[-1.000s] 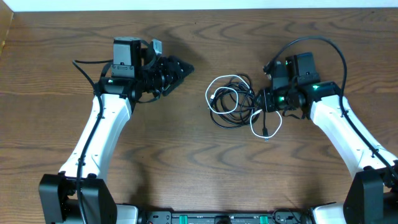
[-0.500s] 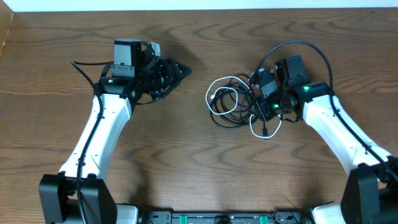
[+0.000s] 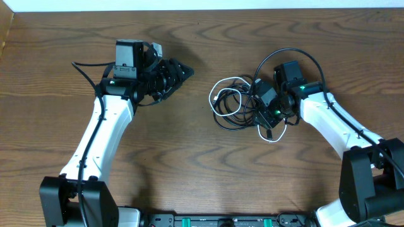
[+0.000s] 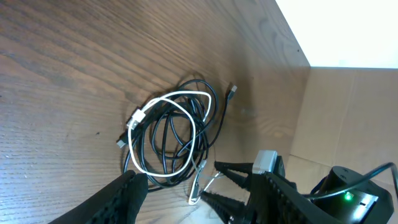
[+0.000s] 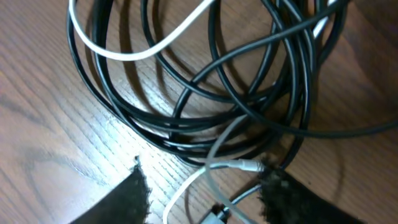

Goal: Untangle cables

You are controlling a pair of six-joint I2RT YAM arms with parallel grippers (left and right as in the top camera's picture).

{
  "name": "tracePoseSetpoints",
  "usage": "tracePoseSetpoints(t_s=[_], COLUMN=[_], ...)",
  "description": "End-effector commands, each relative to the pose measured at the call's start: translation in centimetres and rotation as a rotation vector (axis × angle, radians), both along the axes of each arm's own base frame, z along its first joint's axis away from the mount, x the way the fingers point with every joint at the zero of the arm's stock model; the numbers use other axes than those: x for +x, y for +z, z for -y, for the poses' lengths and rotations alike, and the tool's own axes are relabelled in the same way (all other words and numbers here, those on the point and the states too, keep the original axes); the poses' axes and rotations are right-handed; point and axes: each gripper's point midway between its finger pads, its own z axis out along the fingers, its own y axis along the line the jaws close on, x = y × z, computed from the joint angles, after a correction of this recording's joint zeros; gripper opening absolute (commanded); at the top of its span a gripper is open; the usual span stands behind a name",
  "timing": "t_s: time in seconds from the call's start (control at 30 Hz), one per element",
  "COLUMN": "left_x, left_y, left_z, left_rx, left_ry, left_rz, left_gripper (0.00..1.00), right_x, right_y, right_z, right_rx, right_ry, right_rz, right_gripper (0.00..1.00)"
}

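The right gripper (image 5: 202, 199) hangs low with its jaws apart at the near right edge of the cables (image 3: 235, 104). They form a flat tangled coil of two black cords and one white at mid-table, slightly longer left to right. A white loop (image 3: 273, 135) trails from the coil toward the robot. Well to the left, the left gripper (image 3: 183, 70) points at the coil, its jaws apart and empty.

The left arm (image 3: 101, 135) reaches from the lower left of the overhead frame to the upper left, with its wrist turned toward the right. The left jaws stand parted and empty. The right arm (image 3: 331, 121) bends from the lower right toward the centre. The right jaws stand spread, pointing downward.
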Motion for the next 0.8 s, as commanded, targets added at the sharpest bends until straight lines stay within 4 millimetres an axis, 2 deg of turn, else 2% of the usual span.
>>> tracePoseSetpoints(t_s=[0.0, 0.17, 0.33, 0.5, 0.6, 0.77], left_x=[0.1, 0.1, 0.1, 0.1, 0.2, 0.2], left_y=[-0.3, -0.3, -0.4, -0.4, -0.4, -0.4], left_z=[-0.2, -0.2, -0.3, -0.3, -0.3, -0.3], left_rx=[0.012, 0.014, 0.018, 0.018, 0.018, 0.018], left_ry=[0.001, 0.003, 0.006, 0.006, 0.006, 0.006], left_rz=[-0.002, -0.001, -0.001, -0.001, -0.001, -0.001], left_gripper=[0.60, 0.60, 0.60, 0.60, 0.60, 0.60], right_x=[-0.1, 0.5, 0.3, 0.1, 0.3, 0.4], right_y=[-0.4, -0.6, -1.8, -2.6, -2.7, -2.9], right_z=[-0.2, -0.4, -0.3, -0.1, 0.2, 0.6], right_rx=[-0.004, 0.000, -0.011, -0.026, -0.040, -0.067], right_ry=[0.021, 0.021, 0.020, 0.018, 0.014, 0.008], right_rz=[0.003, 0.022, -0.012, -0.032, -0.026, -0.021], right_gripper=[0.61, 0.63, 0.61, 0.49, 0.46, 0.33])
